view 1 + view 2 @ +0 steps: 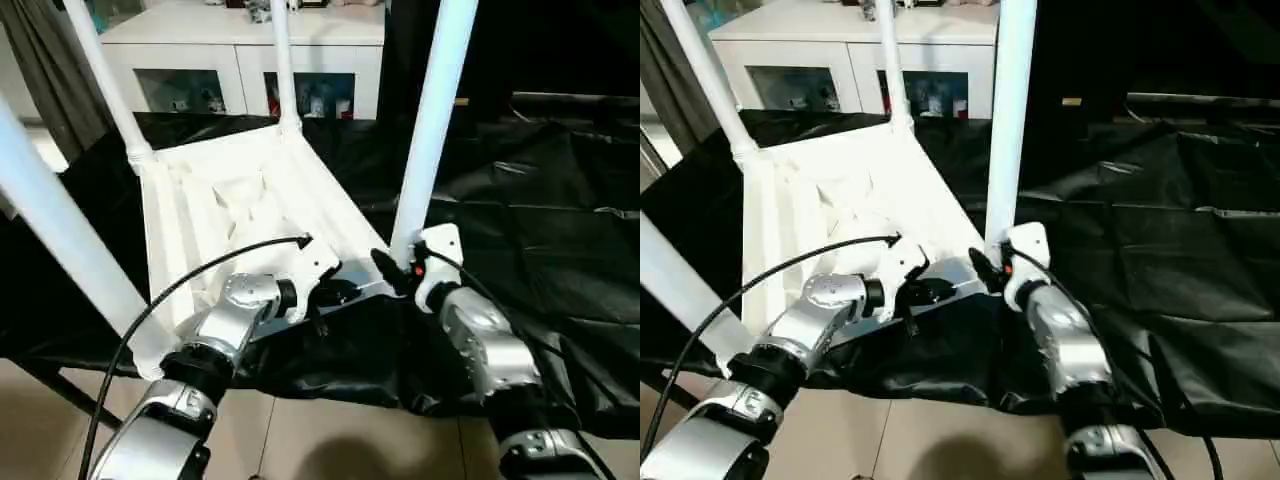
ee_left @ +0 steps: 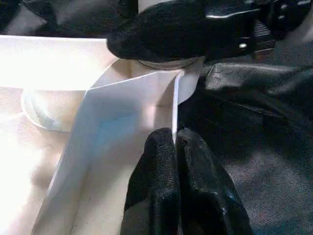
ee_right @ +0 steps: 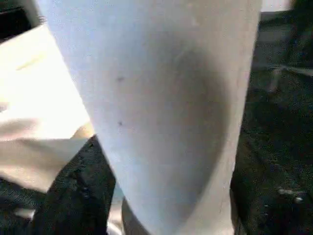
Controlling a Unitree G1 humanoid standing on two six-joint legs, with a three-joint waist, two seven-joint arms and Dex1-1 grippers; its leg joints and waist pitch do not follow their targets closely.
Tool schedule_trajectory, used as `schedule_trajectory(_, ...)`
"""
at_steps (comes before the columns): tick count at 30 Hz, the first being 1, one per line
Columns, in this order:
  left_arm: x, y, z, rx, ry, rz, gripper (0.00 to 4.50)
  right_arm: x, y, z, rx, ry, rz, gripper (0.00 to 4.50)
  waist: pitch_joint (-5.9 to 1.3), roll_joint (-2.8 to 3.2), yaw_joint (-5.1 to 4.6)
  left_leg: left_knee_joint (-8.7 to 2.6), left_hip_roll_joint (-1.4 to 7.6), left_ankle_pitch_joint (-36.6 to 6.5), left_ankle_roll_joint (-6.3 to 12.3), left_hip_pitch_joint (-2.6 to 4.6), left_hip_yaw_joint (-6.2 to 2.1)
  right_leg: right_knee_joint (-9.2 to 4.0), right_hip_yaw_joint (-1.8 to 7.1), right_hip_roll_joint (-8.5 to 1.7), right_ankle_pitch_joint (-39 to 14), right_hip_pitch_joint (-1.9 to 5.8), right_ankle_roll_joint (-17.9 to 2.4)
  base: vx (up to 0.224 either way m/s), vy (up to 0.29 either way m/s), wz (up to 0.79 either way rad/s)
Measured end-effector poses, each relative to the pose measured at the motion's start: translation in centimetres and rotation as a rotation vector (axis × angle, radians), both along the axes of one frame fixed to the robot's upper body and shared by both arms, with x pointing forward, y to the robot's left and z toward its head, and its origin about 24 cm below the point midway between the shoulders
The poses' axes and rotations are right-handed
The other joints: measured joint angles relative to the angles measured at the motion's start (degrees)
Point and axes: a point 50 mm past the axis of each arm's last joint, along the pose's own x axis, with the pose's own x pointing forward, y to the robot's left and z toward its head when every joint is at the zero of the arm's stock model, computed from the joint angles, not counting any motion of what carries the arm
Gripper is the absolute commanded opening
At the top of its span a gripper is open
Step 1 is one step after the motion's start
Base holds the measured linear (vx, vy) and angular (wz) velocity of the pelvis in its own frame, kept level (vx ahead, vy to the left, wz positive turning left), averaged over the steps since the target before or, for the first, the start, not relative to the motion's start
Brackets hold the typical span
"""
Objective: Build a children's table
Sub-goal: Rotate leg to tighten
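- One children's table (image 1: 240, 200) lies upside down on the counter (image 1: 560, 220), which is draped in black sheeting; the ribbed underside faces up and the top reaches the counter's near edge.
- Four white tubular legs stand up from its corner sockets: the far-left leg (image 1: 100, 80), the far-right leg (image 1: 283, 60), the near-left leg (image 1: 60, 230) and the near-right leg (image 1: 432, 120). All four are cut off by the picture's top or left edge, so their upper ends cannot be seen.
- Two claws are at work near the table's near-right corner.
- The left claw (image 2: 175, 161) has its two black fingers pressed together, pinching the thin upright rim of the table top just beside that corner.
- The right claw (image 1: 393, 270) sits at the foot of the near-right leg, fingers set apart to either side of the tube (the leg hides most of them in the right wrist view, so whether they press on it is hard to tell).
- One white cabinet (image 1: 240, 50) with glass doors stands beyond the counter's far edge; its contents are too small to make out.
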Motion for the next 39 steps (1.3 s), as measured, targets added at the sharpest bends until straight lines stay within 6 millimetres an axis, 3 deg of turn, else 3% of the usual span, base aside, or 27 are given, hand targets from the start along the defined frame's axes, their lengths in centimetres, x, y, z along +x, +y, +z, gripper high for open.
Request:
schedule_trajectory(7,-0.8,2.9,0.5,0.026,0.030,-0.150,0.00,-1.4,-0.6,0.7,0.005,0.008,0.325,3.42,-0.03,-0.01,0.17,0.00,0.41,0.01,-0.02,-0.14,0.03,0.20,-0.39,0.13,0.76,-0.24,-0.17,0.015,-0.006,0.00)
schedule_trajectory(12,-1.2,4.4,1.0,0.069,0.043,-0.251,0.00,-2.3,-1.0,1.3,-0.036,0.020,0.528,3.42,-0.05,-0.02,1.63,0.16,0.49,0.15,0.23,-0.33,0.06,0.49,-0.38,0.16,0.30,-0.50,-0.06,0.021,-0.004,0.00)
schedule_trajectory(18,-1.4,5.4,1.3,0.106,0.050,-0.314,0.00,-2.8,-1.7,1.4,-0.070,0.045,0.654,3.42,-0.05,-0.15,2.00,0.33,0.45,-0.01,0.02,-0.37,0.11,0.54,-0.32,0.09,0.23,-0.49,-0.17,0.000,0.000,0.00)
schedule_trajectory(30,-1.5,5.0,1.2,0.083,0.062,-0.317,0.00,-3.0,-1.6,1.4,-0.028,0.040,0.640,2.41,0.03,-0.32,1.98,0.53,0.45,-0.01,-0.05,-0.28,0.11,0.99,-0.21,0.08,0.23,-0.49,-0.17,0.000,0.000,0.00)
schedule_trajectory(34,-1.1,4.1,0.8,0.054,0.040,-0.230,0.00,-2.7,-1.9,1.1,-0.022,0.023,0.509,2.27,0.02,-0.40,1.75,0.58,0.42,-0.01,-0.05,-0.20,0.12,1.02,-0.10,0.08,0.24,-0.41,-0.18,0.000,0.000,0.00)
schedule_trajectory(39,0.1,1.7,0.3,0.013,0.014,-0.067,0.00,-1.1,-1.8,0.7,-0.035,-0.009,0.222,2.12,0.03,-0.53,0.99,0.57,0.38,0.00,-0.08,-0.09,0.09,0.94,-0.07,0.08,0.06,-0.40,0.13,0.000,0.000,0.00)
